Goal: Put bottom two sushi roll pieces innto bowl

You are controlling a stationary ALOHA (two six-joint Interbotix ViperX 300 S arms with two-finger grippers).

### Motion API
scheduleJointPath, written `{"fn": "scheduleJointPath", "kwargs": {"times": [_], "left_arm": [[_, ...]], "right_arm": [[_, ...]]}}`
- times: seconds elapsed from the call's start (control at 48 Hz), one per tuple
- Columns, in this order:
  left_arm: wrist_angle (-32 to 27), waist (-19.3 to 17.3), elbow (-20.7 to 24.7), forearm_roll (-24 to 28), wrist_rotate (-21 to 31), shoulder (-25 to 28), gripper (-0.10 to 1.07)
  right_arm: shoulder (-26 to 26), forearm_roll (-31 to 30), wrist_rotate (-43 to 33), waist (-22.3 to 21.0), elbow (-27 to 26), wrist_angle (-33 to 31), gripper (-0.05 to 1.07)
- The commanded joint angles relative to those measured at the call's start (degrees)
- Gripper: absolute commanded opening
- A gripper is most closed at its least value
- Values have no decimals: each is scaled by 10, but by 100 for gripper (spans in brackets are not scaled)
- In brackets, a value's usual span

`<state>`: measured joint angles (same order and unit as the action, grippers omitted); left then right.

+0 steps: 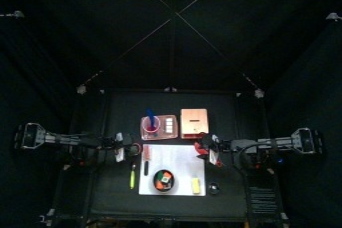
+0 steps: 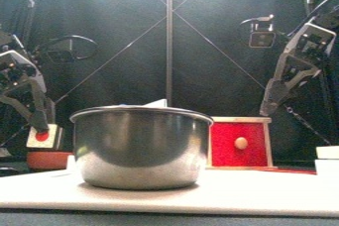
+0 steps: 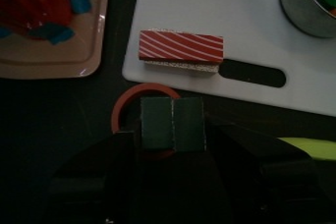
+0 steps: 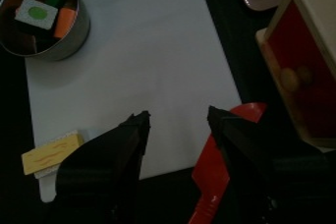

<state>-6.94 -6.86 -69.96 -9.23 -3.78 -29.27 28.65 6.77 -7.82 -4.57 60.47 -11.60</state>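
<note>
Nearest, bowl point(image 2: 139, 151), steel, standing on mat point(image 4: 144, 61). Left gripper point(image 3: 178, 130) over red ring point(image 3: 128, 105), jaws spread, dark block point(image 3: 172, 120) between them, contact unclear. Striped piece point(image 3: 182, 49) lying on mat just beyond, well apart from bowl. Right gripper point(image 4: 178, 120) above mat, jaws spread, empty. Advise: centre over piece, straddle long sides, descend square, close gently.

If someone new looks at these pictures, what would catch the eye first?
Probably the large steel bowl, near and central in the front view on the white board. Next, the red box beside it. In the left wrist view, a red-and-white striped sushi piece lies on the board's corner.
</note>
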Motion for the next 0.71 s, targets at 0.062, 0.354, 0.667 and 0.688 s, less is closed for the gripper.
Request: {"fn": "scheduleJointPath", "kwargs": {"times": [0.062,0.354,0.667,0.688], "left_arm": [[22,-9,6,3,-1,0,98],[57,-11,28,37,-3,-22,98],[195,26,47,45,-4,-50,98],[206,31,46,44,-4,-49,98]], "right_arm": [[4,17,-1,3,-12,0,86],[4,19,0,3,-14,-9,86],[4,11,2,-2,-25,2,86],[4,9,2,-2,-27,5,86]]}}
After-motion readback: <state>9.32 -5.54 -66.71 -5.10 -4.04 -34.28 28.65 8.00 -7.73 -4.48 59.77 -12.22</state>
